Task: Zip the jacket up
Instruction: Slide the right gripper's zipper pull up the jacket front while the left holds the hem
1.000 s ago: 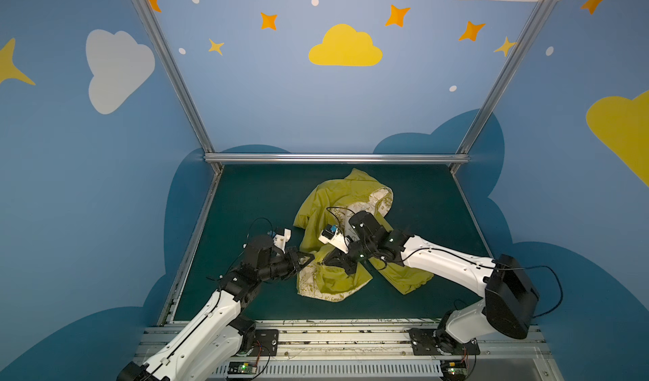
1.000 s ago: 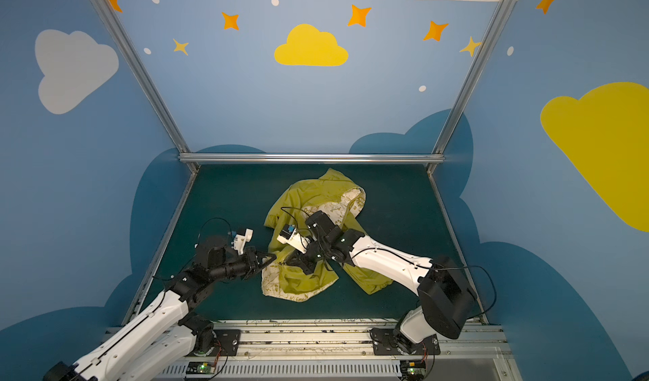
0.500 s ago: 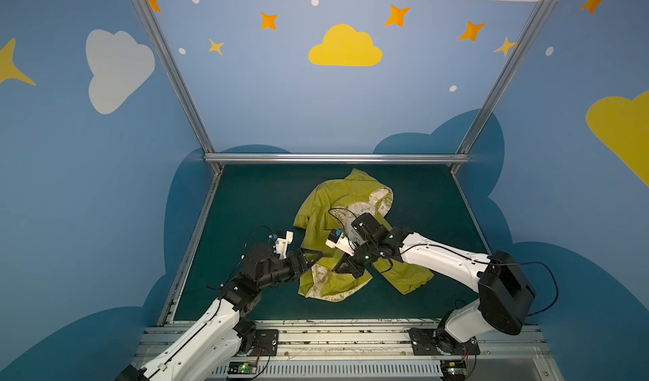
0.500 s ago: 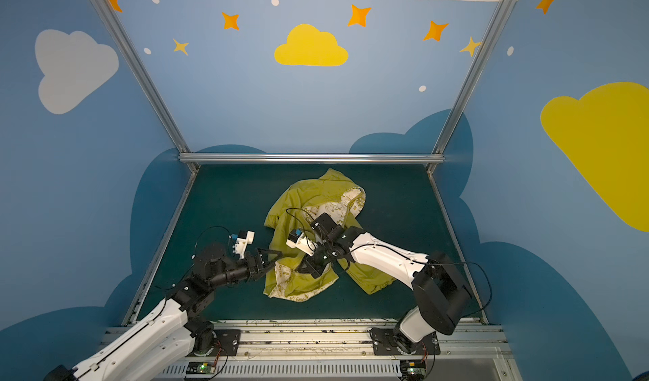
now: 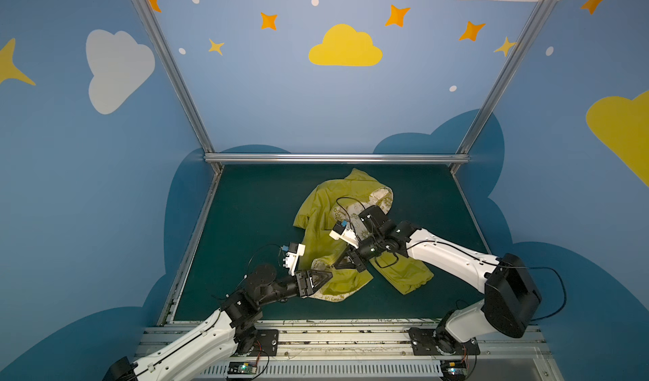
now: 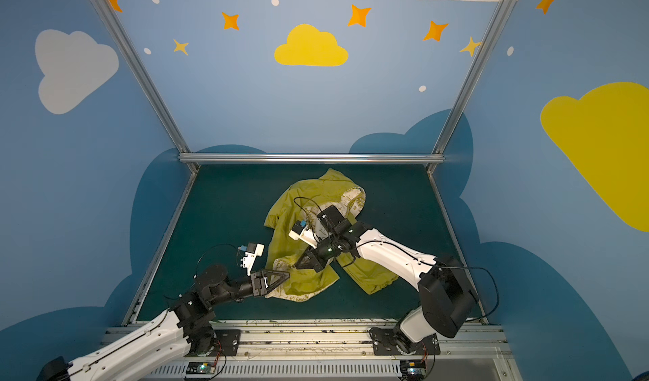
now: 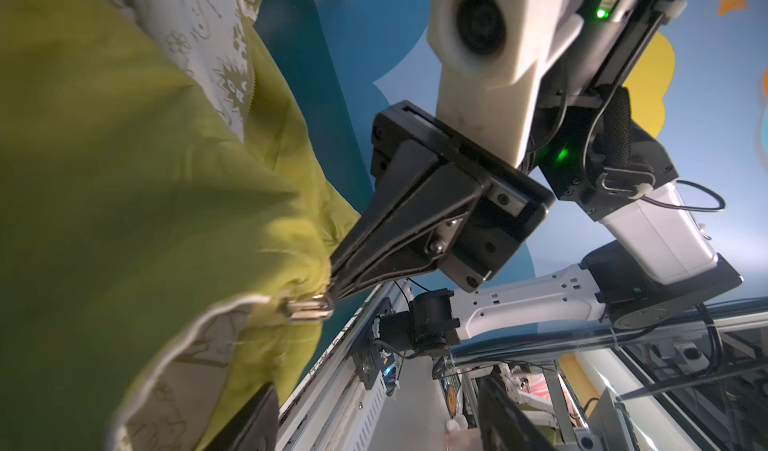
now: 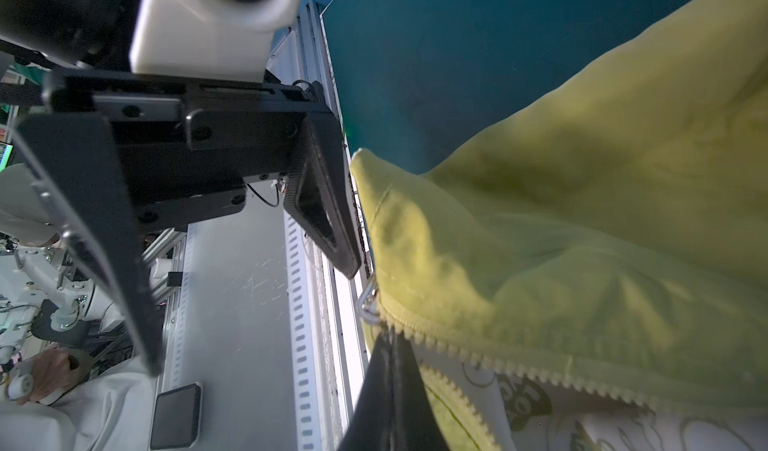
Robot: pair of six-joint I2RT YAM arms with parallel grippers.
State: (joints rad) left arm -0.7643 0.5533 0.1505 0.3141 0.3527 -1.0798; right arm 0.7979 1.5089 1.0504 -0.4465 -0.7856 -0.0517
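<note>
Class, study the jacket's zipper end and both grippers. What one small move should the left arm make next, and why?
Probably ease the open left gripper forward until the metal zipper pull sits between its fingers. The right gripper is shut on the jacket right beside that pull, steadying it, while the pull hangs free just off one left fingertip.

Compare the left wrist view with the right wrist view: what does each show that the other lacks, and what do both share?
Only the left wrist view shows the whole right hand, shut on the jacket beside the metal zipper pull. Only the right wrist view shows the whole left hand, open. Both show the jacket, the pull and the green table.
</note>
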